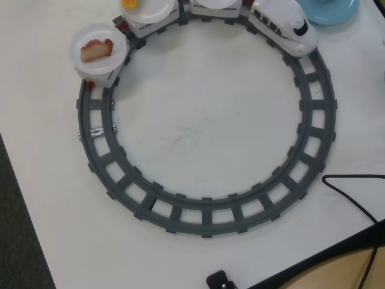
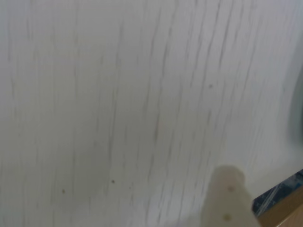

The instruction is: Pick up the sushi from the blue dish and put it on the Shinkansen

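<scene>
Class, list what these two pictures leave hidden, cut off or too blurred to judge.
- Blue dish, overhead view: top edge cuts it off; no sushi shows on the visible part.
- Middle plates, overhead view: cut by the top edge; only part of an orange-yellow piece shows.
- Gripper: overhead view lacks it; the blurred wrist view shows one pale finger, so open or shut is unknowable.
- Shinkansen: absent from the wrist view.

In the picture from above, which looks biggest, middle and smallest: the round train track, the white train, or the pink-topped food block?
1. The dark grey plastic ring of toy track, by far the biggest.
2. The white plastic bullet train with the black windshield.
3. The pink-topped beige toy block sitting on a white plate, smallest.
</scene>
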`<act>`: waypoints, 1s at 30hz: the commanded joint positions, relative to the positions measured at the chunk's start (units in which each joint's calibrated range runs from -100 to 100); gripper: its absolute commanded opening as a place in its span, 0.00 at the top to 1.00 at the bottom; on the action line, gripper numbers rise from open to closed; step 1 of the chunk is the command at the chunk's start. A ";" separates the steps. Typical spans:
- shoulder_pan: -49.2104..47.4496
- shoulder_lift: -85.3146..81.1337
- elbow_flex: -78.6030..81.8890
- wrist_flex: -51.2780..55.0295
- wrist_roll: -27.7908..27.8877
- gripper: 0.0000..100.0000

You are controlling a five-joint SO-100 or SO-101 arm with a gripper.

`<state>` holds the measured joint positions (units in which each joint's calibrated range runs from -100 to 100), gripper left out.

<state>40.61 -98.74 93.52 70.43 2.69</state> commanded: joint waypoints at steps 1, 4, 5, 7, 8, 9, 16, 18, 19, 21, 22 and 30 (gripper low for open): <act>-0.29 -0.09 -0.07 0.73 0.19 0.67; -0.29 -0.09 -0.07 0.73 0.24 0.67; -0.29 -0.09 -0.07 0.73 0.24 0.67; -0.29 -0.09 -0.07 0.73 0.24 0.67; -0.29 -0.09 -0.07 0.73 0.24 0.67; -0.29 -0.09 -0.07 0.73 0.24 0.67; -0.73 -0.09 -0.07 0.56 0.24 0.67; -0.73 -0.01 -0.07 0.56 0.14 0.67; -0.73 -0.01 -0.07 0.56 0.14 0.67; -0.73 -0.01 -0.07 0.73 0.19 0.67; -0.73 -0.01 -0.16 0.90 -0.07 0.67; 4.55 2.16 -8.42 0.47 -2.64 0.67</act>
<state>43.05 -98.06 91.90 70.60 1.75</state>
